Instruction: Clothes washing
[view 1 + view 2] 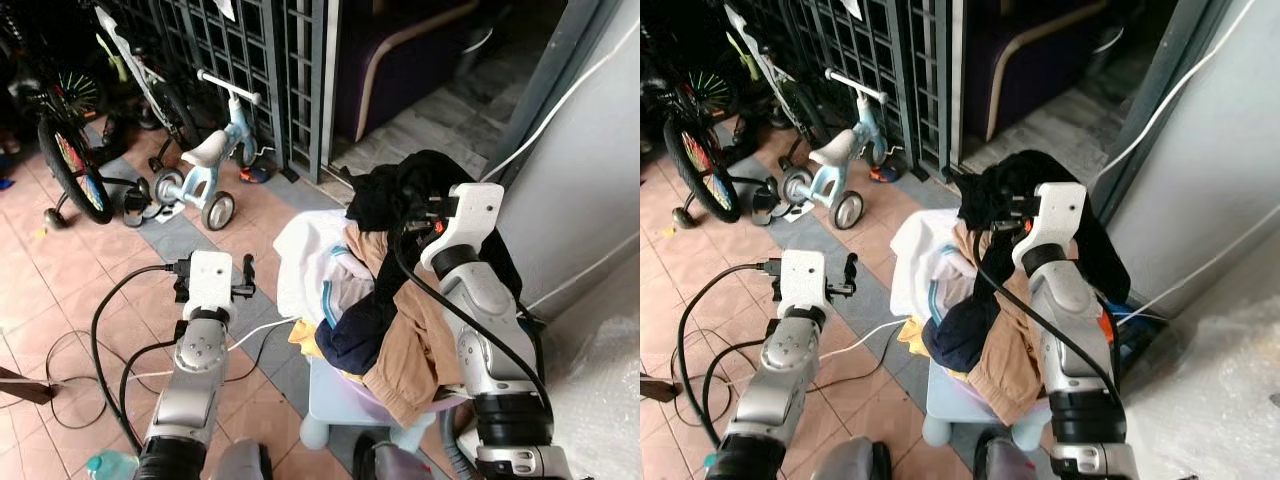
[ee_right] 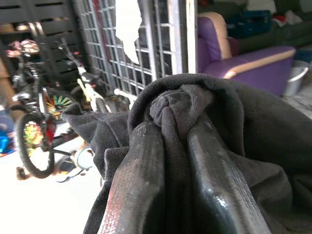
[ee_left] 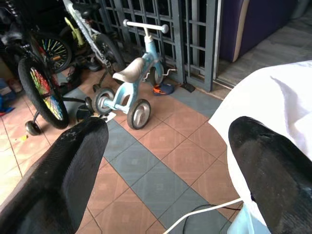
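I have the right gripper (image 2: 168,146) clenched on a bunched fold of the black garment (image 1: 400,190), lifting it off the top of the laundry pile (image 1: 375,300) heaped on a pale blue stool (image 1: 335,395), probably to separate it for the wash. My left gripper (image 3: 165,165) is released and empty, held beside the pile's white shirt (image 1: 310,260), above the tiled floor (image 1: 60,270).

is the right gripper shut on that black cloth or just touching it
Shut on it. In the right wrist view the right gripper has a fold of the black garment bunched and pinched between its two fingers, above the laundry pile.
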{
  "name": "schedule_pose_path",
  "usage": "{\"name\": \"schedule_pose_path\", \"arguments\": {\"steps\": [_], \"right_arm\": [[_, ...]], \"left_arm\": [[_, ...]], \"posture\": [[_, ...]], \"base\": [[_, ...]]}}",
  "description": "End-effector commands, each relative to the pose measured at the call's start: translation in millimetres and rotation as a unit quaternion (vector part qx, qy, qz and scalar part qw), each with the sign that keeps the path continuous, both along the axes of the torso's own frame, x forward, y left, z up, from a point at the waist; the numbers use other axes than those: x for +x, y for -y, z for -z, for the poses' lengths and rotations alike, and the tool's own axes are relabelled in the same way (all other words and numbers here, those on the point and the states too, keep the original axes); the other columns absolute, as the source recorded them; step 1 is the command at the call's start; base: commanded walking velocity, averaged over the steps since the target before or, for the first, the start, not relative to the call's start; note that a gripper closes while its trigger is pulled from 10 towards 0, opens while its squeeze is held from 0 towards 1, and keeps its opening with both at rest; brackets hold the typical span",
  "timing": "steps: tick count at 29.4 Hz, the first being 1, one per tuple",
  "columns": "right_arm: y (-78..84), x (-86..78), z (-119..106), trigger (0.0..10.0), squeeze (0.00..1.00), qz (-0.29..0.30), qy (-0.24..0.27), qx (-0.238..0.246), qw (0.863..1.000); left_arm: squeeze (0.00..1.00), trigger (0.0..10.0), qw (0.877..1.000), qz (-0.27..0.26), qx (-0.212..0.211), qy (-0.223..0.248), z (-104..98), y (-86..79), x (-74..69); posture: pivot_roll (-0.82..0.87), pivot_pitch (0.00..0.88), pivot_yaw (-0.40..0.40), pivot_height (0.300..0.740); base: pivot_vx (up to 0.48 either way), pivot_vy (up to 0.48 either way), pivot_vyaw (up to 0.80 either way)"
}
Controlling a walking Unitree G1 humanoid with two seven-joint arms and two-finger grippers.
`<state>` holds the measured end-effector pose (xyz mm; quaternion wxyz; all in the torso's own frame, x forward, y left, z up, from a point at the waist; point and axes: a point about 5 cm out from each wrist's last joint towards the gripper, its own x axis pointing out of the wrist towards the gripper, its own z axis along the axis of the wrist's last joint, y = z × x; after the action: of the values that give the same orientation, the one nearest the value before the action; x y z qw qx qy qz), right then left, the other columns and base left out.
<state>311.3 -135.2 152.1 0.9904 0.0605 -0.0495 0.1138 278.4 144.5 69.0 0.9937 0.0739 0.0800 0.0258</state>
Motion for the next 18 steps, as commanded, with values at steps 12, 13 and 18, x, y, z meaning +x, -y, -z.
{"name": "schedule_pose_path", "arguments": {"steps": [12, 13, 18], "right_arm": [[-5.1, 0.2, -0.6, 10.0, 0.0, -0.005, 0.002, -0.015, 1.0], [-5.0, 0.1, -0.3, 10.0, 0.0, -0.005, 0.002, -0.016, 1.0], [-5.2, 1.7, 2.1, 10.0, 0.0, -0.007, -0.006, -0.03, 1.0]], "left_arm": [[0.0, 10.0, 1.0, 0.0, -0.005, 0.003, -6.5, -0.4, -2.4], [0.0, 10.0, 1.0, 0.0, -0.006, 0.002, -6.5, -0.3, -2.6], [0.0, 10.0, 1.0, 0.012, -0.018, 0.004, -8.0, 3.0, -2.3]], "posture": [[-0.04, 0.0, 0.013, 0.74], [-0.04, 0.0, 0.013, 0.74], [-0.04, 0.0, 0.006, 0.74]], "base": [[-0.022, 0.0, 0.0], [0.0, 0.0, 0.0], [0.0, 0.0, -0.48]]}}
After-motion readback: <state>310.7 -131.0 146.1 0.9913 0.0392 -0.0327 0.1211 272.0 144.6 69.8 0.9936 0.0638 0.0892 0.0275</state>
